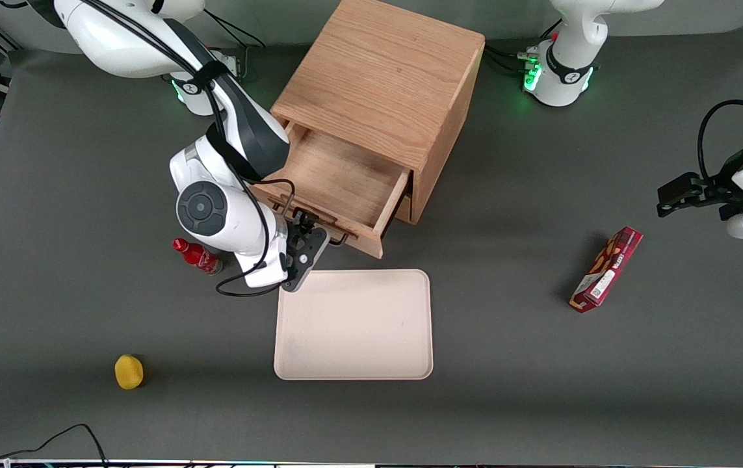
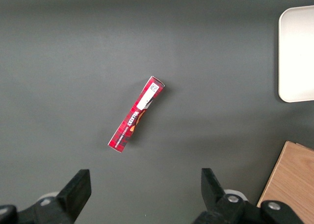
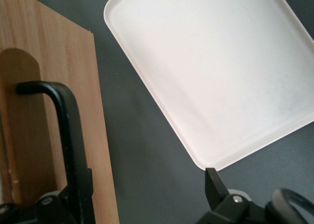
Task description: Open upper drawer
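We see the oak cube cabinet's (image 1: 381, 84) shallow light-wood upper drawer (image 1: 338, 182) drawn well out — the pull looks nearly finished. Our black two-finger gripper (image 1: 304, 237), fingers spread, straddles its black bar handle (image 3: 68, 135) — next, backing off.

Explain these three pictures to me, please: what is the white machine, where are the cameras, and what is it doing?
The white machine is a robot arm ending in a gripper. One picture looks down from the front; the two others come from cameras on each arm's wrist. The gripper is at the black bar handle of the upper drawer, which stands pulled out of the oak cabinet and looks empty. In the right wrist view its two fingers stand apart, one on each side of the handle. On the grey table lie a pale tray, a red snack box, a small red bottle and a yellow fruit.
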### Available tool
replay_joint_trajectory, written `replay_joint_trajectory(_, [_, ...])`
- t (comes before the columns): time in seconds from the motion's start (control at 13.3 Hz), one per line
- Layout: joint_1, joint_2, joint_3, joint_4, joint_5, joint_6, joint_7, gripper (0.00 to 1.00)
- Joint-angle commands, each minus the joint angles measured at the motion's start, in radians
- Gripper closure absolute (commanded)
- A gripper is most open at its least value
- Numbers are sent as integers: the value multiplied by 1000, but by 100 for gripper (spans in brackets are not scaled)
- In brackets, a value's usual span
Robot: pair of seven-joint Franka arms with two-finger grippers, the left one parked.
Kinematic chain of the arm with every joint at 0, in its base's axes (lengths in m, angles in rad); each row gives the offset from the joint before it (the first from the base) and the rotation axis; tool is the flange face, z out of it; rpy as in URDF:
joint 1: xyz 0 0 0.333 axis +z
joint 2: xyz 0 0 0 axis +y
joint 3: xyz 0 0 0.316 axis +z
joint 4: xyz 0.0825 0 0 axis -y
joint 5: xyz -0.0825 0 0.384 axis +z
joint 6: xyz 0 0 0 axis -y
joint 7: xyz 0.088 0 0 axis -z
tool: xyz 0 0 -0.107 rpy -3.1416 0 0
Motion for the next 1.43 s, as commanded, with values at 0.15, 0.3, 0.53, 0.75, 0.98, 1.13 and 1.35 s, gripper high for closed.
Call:
replay_joint_trajectory(0.15, [-35,31,-4,48,-32,-28,-51,0])
replay_joint_trajectory(0.3, [-35,54,-2,96,-32,-66,-66,0])
replay_joint_trajectory(0.53, [-50,71,-4,131,-32,-91,-74,0])
replay_joint_trajectory(0.75, [-62,69,-4,134,-34,-92,-91,0])
replay_joint_trajectory(0.98, [-61,71,-4,147,-32,-104,-91,0])
replay_joint_trajectory(1.13, [-61,77,-4,171,-29,-126,-88,0])
replay_joint_trajectory(1.35, [-59,101,-4,223,-26,-149,-78,0])
